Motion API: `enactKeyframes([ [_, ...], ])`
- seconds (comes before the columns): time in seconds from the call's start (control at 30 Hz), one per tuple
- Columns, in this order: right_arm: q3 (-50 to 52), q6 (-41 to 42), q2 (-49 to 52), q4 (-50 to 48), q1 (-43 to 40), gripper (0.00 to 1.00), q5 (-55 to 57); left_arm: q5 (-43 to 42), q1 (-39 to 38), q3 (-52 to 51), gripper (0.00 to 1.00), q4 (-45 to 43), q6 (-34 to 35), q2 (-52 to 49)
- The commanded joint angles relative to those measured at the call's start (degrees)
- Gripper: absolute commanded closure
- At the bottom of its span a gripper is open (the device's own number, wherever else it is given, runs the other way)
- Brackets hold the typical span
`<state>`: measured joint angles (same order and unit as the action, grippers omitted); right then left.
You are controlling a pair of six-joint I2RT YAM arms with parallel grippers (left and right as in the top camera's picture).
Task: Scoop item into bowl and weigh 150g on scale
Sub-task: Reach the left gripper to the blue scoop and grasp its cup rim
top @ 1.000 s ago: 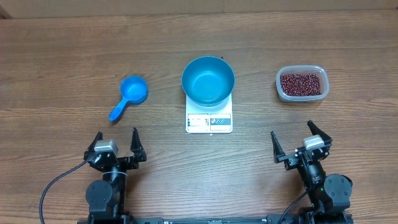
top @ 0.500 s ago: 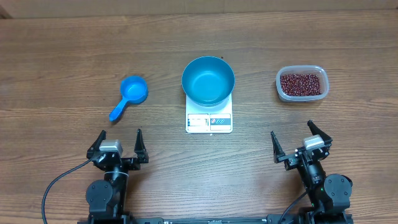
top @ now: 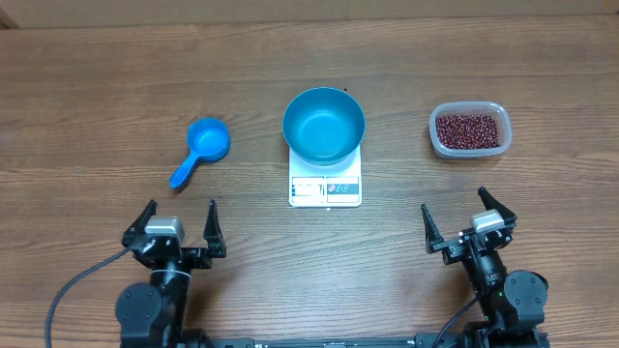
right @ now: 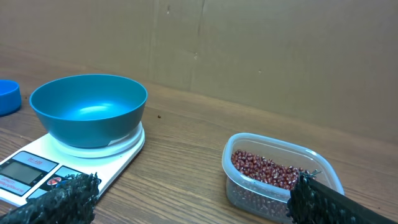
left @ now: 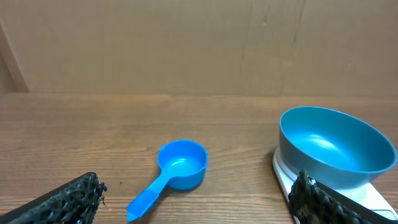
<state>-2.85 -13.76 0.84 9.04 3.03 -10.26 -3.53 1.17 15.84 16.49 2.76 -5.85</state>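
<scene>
- While poised over the near edge of the surface (top: 97, 77), spread wide, gripping nothing: left gripper (top: 180, 209), right gripper (top: 455, 205).
- Bowl (top: 324, 124) atop scale (top: 325, 189), centre.
- Beans (top: 469, 130) heaped in tub (top: 436, 141), right of scale; scoop (top: 201, 147) lying left.

bowl (top: 324, 126) on scale (top: 325, 189), mid-table | scoop (top: 201, 148) way off to its left | tub (top: 434, 135) off to the right, beans (top: 469, 130) in it | left gripper (top: 175, 224) sits in front of scoop, right gripper (top: 468, 220) in front of tub
</scene>
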Motion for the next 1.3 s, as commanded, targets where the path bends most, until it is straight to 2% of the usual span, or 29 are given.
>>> enactKeyframes([
  [0.0, 0.2, 0.2, -0.7, -0.2, -0.2, 0.00, 0.0, -2.2, 0.4, 6.6, 0.00, 2.0, -1.1, -5.0],
  [0.27, 0.2, 0.2, -0.7, -0.2, -0.2, 0.00, 0.0, -10.4, 0.4, 23.3, 0.00, 12.4, -1.0, -22.0],
  [0.47, 0.2, 0.2, -0.7, -0.2, -0.2, 0.00, 0.0, -13.0, 0.4, 41.5, 0.00, 25.3, -1.9, -39.2],
  [0.57, 0.2, 0.2, -0.7, -0.2, -0.2, 0.00, 0.0, -13.9, 0.4, 52.2, 0.00, 34.0, -6.9, -48.2],
  [0.73, 0.2, 0.2, -0.7, -0.2, -0.2, 0.00, 0.0, -16.0, 0.4, 68.4, 0.00, 46.1, -21.9, -63.2],
  [0.93, 0.2, 0.2, -0.7, -0.2, -0.2, 0.00, 0.0, -14.9, 0.9, 73.7, 0.01, 45.6, -27.3, -75.1],
  [1.07, 0.2, 0.2, -0.7, -0.2, -0.2, 0.00, 0.0, -9.1, 1.2, 73.7, 0.00, 43.5, -27.5, -81.1],
  [1.17, 0.2, 0.2, -0.7, -0.2, -0.2, 0.00, 0.0, -4.8, 1.5, 73.7, 0.12, 41.4, -28.3, -85.4],
  [1.27, 0.2, 0.2, -0.7, -0.2, -0.2, 0.00, 0.0, -3.1, 1.6, 73.7, 0.14, 38.9, -29.2, -88.4],
])
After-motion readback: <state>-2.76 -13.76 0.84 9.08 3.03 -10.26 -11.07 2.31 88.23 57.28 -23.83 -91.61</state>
